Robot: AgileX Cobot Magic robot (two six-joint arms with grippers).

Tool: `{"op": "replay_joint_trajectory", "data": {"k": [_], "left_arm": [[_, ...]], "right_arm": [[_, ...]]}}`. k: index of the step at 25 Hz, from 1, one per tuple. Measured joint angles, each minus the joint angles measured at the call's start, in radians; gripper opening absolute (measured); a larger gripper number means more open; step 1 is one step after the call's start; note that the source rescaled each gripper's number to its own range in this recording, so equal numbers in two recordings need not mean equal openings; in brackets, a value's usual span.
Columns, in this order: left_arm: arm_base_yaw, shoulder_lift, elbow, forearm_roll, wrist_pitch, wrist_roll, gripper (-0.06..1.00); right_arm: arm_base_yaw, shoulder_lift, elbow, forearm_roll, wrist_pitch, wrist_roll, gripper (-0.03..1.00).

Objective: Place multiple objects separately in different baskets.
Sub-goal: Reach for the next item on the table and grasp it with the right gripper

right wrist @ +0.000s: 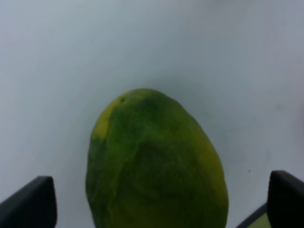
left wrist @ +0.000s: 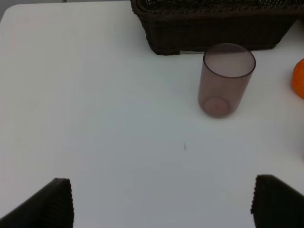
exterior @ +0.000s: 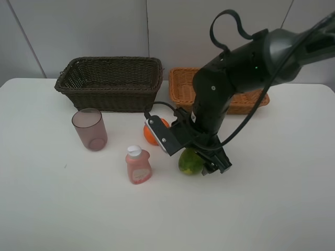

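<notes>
Right wrist: smooth oval mango [right wrist: 156,166]

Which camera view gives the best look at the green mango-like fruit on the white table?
The right wrist view: the green, yellow-tinged oval fruit fills the frame, inside the open right gripper. The exterior high view shows it small, partly hidden by that gripper. The left wrist view misses it.
</notes>
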Motion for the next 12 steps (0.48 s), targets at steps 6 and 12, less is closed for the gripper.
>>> {"op": "replay_joint_trajectory", "data": {"k": [6,12], "left_arm": [[0.0,0.0,0.0,0.0,0.0,0.0,0.97],[0.0,0.0,0.0,0.0,0.0,0.0,0.97]], "right_arm": [[-0.001,0.035,0.004,-0.026,-0.024,0.0,0.93],[-0.001,0.068,0.011,-0.037,-0.036,0.0,0.93]]}}
